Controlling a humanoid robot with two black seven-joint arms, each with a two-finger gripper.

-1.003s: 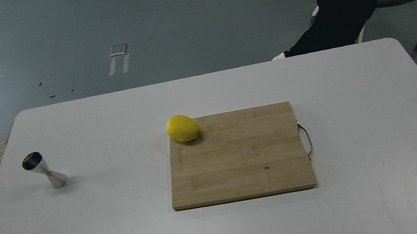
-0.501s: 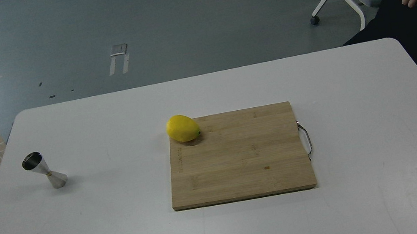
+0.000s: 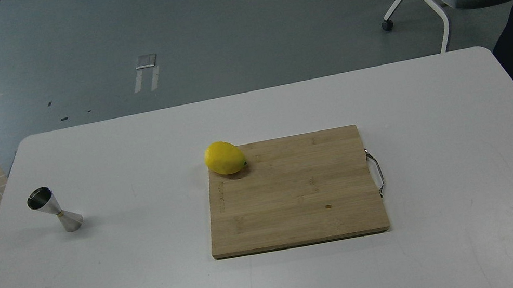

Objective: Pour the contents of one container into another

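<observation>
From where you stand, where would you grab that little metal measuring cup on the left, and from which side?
Probably at the narrow waist of the jigger, where its two cones meet. It stands upright on the table with its open mouth facing up, so I would come in level from the side with the jaws spread across the waist. The flaring cones above and below should keep it from slipping.
</observation>
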